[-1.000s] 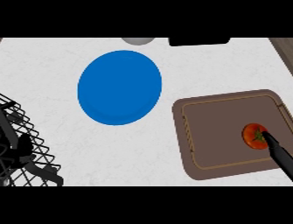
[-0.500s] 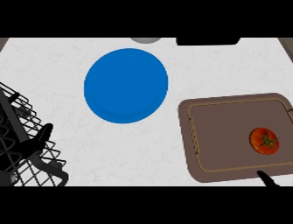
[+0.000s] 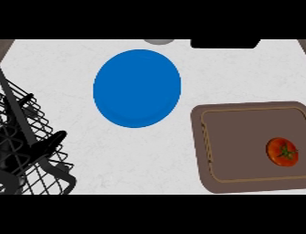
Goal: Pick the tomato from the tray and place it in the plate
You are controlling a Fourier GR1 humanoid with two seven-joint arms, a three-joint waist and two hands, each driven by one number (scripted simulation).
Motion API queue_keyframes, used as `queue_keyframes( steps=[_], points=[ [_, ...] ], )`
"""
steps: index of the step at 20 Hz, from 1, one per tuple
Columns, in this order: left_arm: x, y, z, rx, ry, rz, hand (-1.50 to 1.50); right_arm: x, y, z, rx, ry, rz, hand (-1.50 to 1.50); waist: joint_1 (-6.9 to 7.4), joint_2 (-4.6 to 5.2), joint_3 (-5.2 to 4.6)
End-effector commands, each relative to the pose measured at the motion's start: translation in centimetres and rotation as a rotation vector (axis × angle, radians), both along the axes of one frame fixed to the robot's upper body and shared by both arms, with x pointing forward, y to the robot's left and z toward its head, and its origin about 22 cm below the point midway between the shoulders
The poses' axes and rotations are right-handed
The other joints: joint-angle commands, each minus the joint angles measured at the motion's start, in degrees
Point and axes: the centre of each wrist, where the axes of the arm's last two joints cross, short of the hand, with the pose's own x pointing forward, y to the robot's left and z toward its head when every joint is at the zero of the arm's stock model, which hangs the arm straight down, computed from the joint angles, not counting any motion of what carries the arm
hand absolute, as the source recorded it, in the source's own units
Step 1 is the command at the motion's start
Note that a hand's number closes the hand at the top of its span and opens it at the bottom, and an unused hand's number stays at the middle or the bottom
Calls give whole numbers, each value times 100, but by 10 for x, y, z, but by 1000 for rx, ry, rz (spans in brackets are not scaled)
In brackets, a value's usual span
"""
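Only the left hand in view; we judge the round red tomato, at the brown tray's 3 o'clock rim, may roll off.

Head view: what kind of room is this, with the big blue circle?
Probably a kitchen counter. The blue circle is a plate on a pale worktop, a tomato lies in a brown tray, and a black wire rack stands at the left.
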Motion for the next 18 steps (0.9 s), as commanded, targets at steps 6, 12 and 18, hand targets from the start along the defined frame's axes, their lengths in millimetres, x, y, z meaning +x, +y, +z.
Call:
queue_keyframes(
  steps=[6,12,18],
  points=[
    [-23,15,-21,234,116,-223,0,23,-23,24,-23,243,95,-150,114,10,33],
    [-18,14,-23,221,125,-236,0,50,-23,22,-7,293,117,-150,89,0,43],
    [-22,28,-22,235,125,-229,0,65,-17,11,16,321,186,-150,99,-12,48]
  ],
)
